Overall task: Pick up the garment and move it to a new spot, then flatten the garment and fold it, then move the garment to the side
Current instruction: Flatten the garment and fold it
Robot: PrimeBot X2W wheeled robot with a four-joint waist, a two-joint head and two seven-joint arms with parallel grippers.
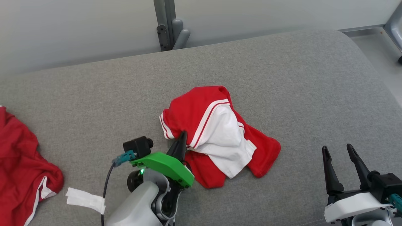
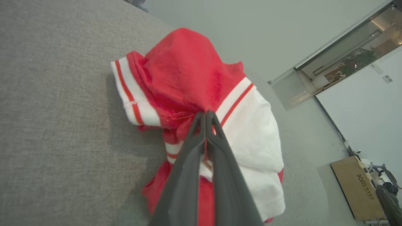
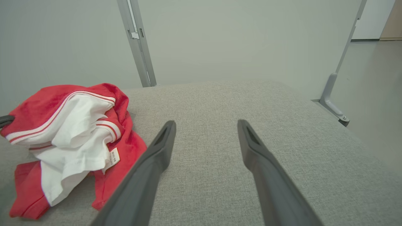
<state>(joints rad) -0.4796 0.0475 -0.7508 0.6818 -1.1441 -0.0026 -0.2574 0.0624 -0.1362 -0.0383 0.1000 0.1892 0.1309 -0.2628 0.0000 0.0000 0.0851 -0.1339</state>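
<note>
A crumpled red and white garment point(image 1: 216, 131) with striped trim lies in a heap near the middle of the grey cushion point(image 1: 282, 78). My left gripper point(image 1: 182, 135) is shut on a fold at the heap's near left edge. In the left wrist view the two dark fingers point(image 2: 205, 117) press together on the red cloth of the garment point(image 2: 188, 75) beside a white striped band. My right gripper point(image 1: 338, 150) stands open over bare cushion at the lower right, well apart from the heap. The right wrist view shows the garment point(image 3: 72, 131) to the left of its spread fingers point(image 3: 166, 135).
A second red garment point(image 1: 19, 169) lies at the cushion's left edge, with a white paper strip point(image 1: 84, 199) beside it. A grey metal post point(image 1: 166, 25) stands behind the cushion. Floor shows past the cushion's right edge, and a cardboard box point(image 2: 358, 188) sits there.
</note>
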